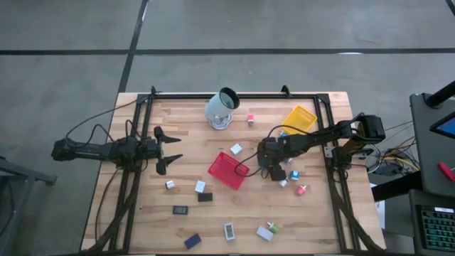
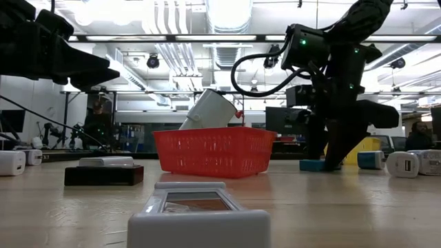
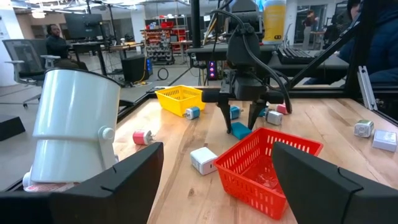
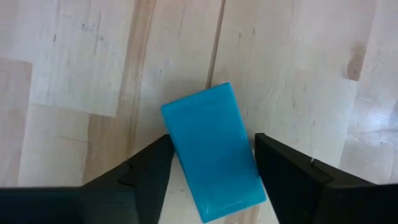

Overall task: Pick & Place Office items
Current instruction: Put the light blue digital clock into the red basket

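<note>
**Right wrist view: teal block between the fingers, lying skewed**

Right wrist view shows the teal block (image 4: pixel 214 149) flat on the wooden table (image 4: pixel 298 68), between the two dark fingers (image 4: pixel 146 171) of the right gripper (image 4: pixel 211 171). The block's long axis runs askew to the line of the fingers, one short end pointing out past the fingertips, the other end back toward the wrist. The near finger touches or almost touches one long edge; on the other side a thin strip of table shows between the block and the finger. Whether the jaws have clamped it cannot be told; the block rests on the table.

In the high view the right gripper (image 1: pixel 274 169) stands pointing down just right of the red mesh tray (image 1: pixel 229 171), at the middle of the table (image 1: pixel 142 227). The left wrist view confirms the teal block (image 3: pixel 240 129) on the wood under that gripper (image 3: pixel 239 122), close beside the red tray (image 3: pixel 261 171).

The left gripper (image 1: pixel 170 150) hovers at the table's left side, fingers spread wide and holding nothing.

Other office items lie scattered: a white block (image 1: pixel 236 149) above the red tray, a black flat piece (image 1: pixel 205 197) below it, a dark blue piece (image 1: pixel 192 241) near the front edge. The pale cup (image 1: pixel 222 108) sits tilted near the far edge, the yellow mesh tray (image 1: pixel 299 119) to its right.
</note>
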Motion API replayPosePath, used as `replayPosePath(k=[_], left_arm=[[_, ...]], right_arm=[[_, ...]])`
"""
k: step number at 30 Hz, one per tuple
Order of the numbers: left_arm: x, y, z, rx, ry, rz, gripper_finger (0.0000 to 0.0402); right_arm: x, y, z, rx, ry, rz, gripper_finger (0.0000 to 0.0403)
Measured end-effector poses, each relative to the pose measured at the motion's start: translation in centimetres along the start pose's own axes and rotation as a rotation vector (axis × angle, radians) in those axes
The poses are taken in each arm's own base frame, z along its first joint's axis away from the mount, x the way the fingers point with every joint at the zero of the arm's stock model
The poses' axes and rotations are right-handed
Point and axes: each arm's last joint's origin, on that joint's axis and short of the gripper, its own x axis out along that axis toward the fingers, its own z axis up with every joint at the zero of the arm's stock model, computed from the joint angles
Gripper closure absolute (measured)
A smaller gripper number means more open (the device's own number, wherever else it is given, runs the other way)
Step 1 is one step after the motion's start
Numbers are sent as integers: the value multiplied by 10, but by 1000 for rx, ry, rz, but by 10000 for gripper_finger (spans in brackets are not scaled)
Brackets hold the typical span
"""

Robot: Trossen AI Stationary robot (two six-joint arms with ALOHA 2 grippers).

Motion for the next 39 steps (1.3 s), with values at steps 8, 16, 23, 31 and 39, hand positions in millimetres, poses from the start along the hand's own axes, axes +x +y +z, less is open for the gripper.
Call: replayPosePath(k=[8, 16, 23, 31, 39], left_arm=[[0, 0, 0, 0, 0, 0, 99], [0, 0, 0, 0, 0, -3, 99], [0, 0, 0, 0, 0, -3, 99], [0, 0, 0, 1, 0, -3, 99], [0, 0, 0, 1, 0, -3, 99]], right_arm=[[3, 0, 0, -2, 4, 2, 256], [3, 0, 0, 0, 3, 5, 256], [3, 0, 0, 6, 1, 12, 256], [3, 0, 1, 27, -9, 12, 256], [4, -1, 8, 59, -82, 1, 256]])
